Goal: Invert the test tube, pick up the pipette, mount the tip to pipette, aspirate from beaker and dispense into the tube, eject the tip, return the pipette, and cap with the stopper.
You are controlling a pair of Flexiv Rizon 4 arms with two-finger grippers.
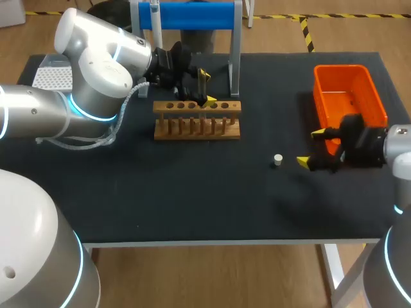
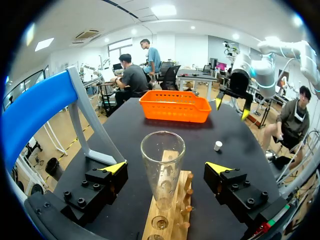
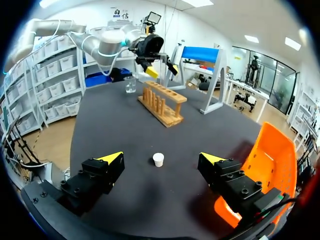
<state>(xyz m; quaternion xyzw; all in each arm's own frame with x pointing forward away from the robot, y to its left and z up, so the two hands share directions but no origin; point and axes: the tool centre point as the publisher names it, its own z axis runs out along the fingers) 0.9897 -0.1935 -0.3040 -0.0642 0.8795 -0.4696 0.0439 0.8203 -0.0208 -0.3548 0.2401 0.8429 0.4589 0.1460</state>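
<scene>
A clear glass test tube (image 2: pixel 162 165) stands mouth up in the wooden rack (image 2: pixel 172 200), between the fingers of my open left gripper (image 2: pixel 166 167); neither finger touches it. In the head view that gripper (image 1: pixel 200 88) hangs over the rack's (image 1: pixel 197 119) far side and the tube shows only faintly. A small white stopper (image 1: pixel 277 160) lies on the black table. My right gripper (image 3: pixel 161 157) is open low over the table, with the stopper (image 3: pixel 158 159) just ahead between its fingers, untouched. A glass beaker (image 3: pixel 130 84) stands beyond the rack (image 3: pixel 161 102).
An orange basket (image 1: pixel 350 96) sits at the right, close beside my right gripper (image 1: pixel 313 149). A blue-barred stand (image 1: pixel 192 16) rises behind the rack, with a slim pale object (image 1: pixel 154 11) hanging at its left end. A white tip box (image 1: pixel 51 77) is at the far left.
</scene>
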